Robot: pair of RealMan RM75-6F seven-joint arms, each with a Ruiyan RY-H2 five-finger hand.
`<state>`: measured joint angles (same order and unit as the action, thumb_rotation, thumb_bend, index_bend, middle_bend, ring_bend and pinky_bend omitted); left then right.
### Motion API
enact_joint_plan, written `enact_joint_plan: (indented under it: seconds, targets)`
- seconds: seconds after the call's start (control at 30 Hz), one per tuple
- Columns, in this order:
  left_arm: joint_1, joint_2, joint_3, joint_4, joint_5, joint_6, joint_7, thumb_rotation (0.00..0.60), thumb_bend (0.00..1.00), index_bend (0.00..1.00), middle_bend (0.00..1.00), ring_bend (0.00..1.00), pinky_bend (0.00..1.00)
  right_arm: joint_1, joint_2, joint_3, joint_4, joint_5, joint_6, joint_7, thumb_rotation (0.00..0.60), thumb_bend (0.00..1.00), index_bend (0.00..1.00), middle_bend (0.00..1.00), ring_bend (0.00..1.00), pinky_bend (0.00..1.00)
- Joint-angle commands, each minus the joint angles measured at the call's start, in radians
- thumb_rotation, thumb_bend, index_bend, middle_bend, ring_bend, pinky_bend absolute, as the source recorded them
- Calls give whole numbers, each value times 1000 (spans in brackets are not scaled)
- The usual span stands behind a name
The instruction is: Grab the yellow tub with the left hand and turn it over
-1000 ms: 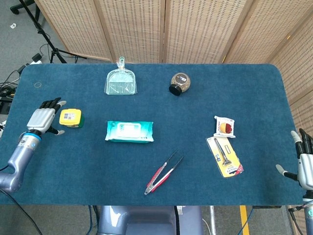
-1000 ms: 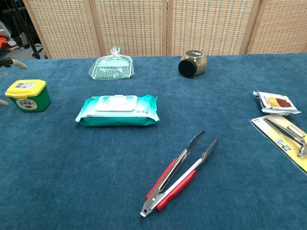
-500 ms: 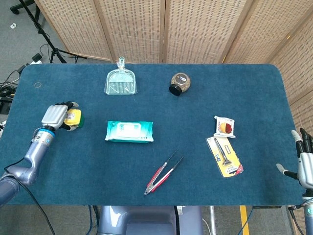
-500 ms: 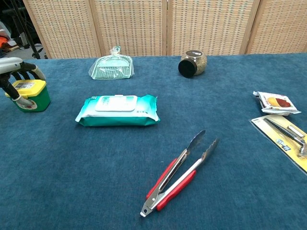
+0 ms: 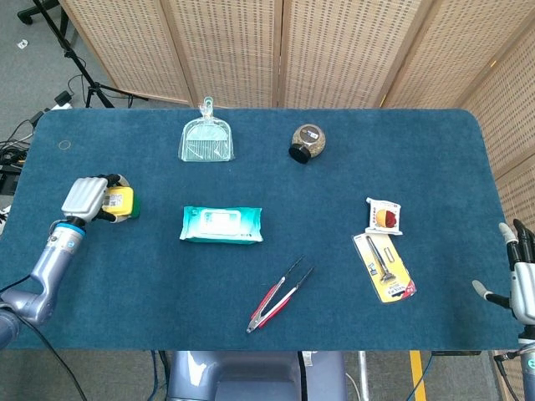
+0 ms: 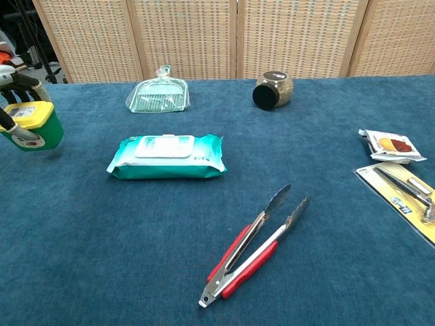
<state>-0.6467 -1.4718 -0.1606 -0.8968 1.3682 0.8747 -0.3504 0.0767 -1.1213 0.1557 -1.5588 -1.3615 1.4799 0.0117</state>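
— Where's the small yellow-lidded green plastic tub (image 6: pixel 30 125)?

— Far left, lifted and tilted, clasped in your left hand (image 5: pixel 84 199). Right hand (image 5: pixel 522 280) idles, fingers spread.

— Handling?

— Likely light, rigid, slick; grip the sides.

Label on yellow tub (image 6: pixel 30 122) lid, wipes pack (image 6: pixel 166 157) print, neither legible
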Motion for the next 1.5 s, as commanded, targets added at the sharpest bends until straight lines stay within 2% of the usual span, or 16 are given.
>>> enact_joint_plan:
  seconds: [0.03, 0.17, 0.33, 0.57, 0.93, 1.0, 1.07, 1.13, 1.23, 1.33, 1.5]
  targets:
    - [86, 169, 33, -235, 17, 92, 55, 600, 10, 439, 505, 507, 446, -4, 6, -3, -6, -9, 7, 10, 600, 0, 0, 0, 0, 0]
    - [162, 292, 62, -430, 8, 165, 131, 600, 10, 439, 504, 507, 446, -8, 14, -7, -12, -22, 12, 27, 600, 0, 0, 0, 0, 0]
    - [241, 330, 95, -516, -4, 240, 155, 600, 12, 439, 504, 507, 446, -13, 24, -11, -18, -37, 20, 49, 600, 0, 0, 0, 0, 0]
    - [284, 296, 140, -496, -2, 239, 151, 600, 11, 439, 504, 507, 446, -17, 36, -15, -21, -47, 22, 78, 600, 0, 0, 0, 0, 0]
    - [267, 223, 140, -406, -7, 191, 169, 600, 6, 437, 487, 499, 446, -16, 38, -15, -20, -48, 19, 84, 600, 0, 0, 0, 0, 0]
    - [264, 214, 136, -397, -20, 181, 187, 600, 1, 404, 367, 394, 436, -16, 38, -15, -20, -46, 19, 83, 600, 0, 0, 0, 0, 0]
    - [261, 208, 136, -395, -29, 167, 195, 600, 0, 301, 228, 264, 401, -15, 37, -14, -20, -45, 17, 83, 600, 0, 0, 0, 0, 0]
    - [257, 210, 139, -399, -37, 146, 202, 600, 0, 174, 119, 169, 339, -15, 38, -15, -20, -44, 15, 83, 600, 0, 0, 0, 0, 0]
    - [255, 213, 139, -405, -41, 133, 205, 600, 0, 57, 19, 36, 207, -14, 38, -15, -21, -45, 14, 82, 600, 0, 0, 0, 0, 0]
    - [255, 220, 146, -414, -37, 125, 209, 600, 0, 1, 0, 0, 132, -16, 40, -15, -23, -45, 16, 84, 600, 0, 0, 0, 0, 0]
    - [288, 252, 151, -442, -10, 183, 158, 600, 0, 0, 0, 0, 125, -18, 43, -15, -27, -47, 20, 90, 600, 0, 0, 0, 0, 0]
